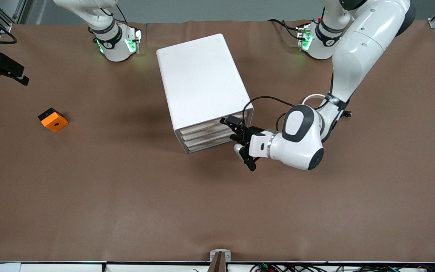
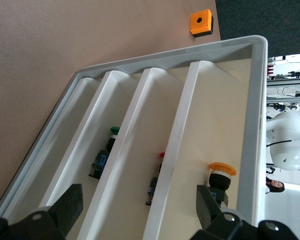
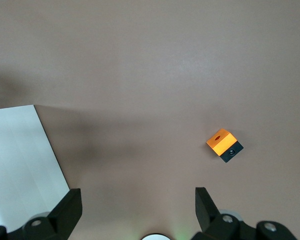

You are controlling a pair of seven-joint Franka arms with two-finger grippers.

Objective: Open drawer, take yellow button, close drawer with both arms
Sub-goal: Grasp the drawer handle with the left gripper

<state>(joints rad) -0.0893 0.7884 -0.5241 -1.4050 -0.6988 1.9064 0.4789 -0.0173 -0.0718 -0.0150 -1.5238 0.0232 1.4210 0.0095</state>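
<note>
- Reaching in low from its base at the top of the front view, the left arm point(image 1: 353, 56) brings the left end effector point(image 1: 240, 141) up to the front of the cabinet point(image 1: 202, 90), at the corner toward the left arm's end of the table point(image 1: 217, 211).
- Its fingers point(image 2: 67, 205) are spread wide apart and hold nothing; in the left wrist view they frame the drawer fronts.
- The drawer point(image 2: 217, 135), topmost of four alike, looks closed, its front level with the three below it.
- The button point(image 2: 221, 176) shows through the drawer's front, its orange cap above a pale ring and a dark body, near the cabinet's side wall.
- Two more small parts show through the lower drawers, one with a green cap point(image 2: 114, 131) and one with a red cap point(image 2: 162, 155).
- The right end effector point(image 3: 135, 212) hangs above bare table beside the cabinet's top, its fingers also apart and empty; the right arm waits near its base.
- An orange block point(image 1: 53, 119) with a centre hole and a black underside lies on the table toward the right arm's end, well apart from the cabinet.
</note>
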